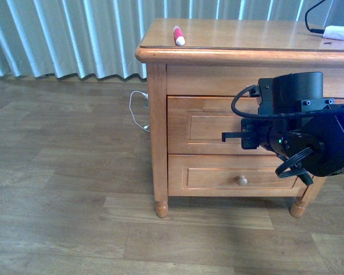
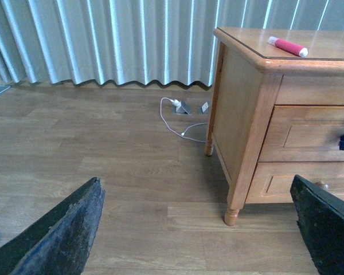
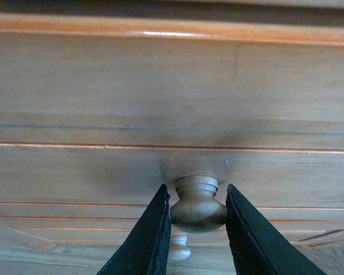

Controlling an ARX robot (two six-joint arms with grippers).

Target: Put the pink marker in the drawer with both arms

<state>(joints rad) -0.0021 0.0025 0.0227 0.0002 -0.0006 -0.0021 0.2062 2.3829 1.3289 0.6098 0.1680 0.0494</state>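
While the pink marker [image 1: 178,35] lies on the tabletop [image 1: 246,34], up above my right end effector [image 3: 198,195] and off to its left, the drawer [image 1: 203,126] sits flush in the cabinet. My right end effector has closed on the drawer's round knob [image 3: 198,204], with one finger against each side. My left end effector [image 2: 195,182] hangs well away over the floor [image 2: 103,149], spread wide and holding nothing, with a white cable [image 2: 178,120] lying beyond it.
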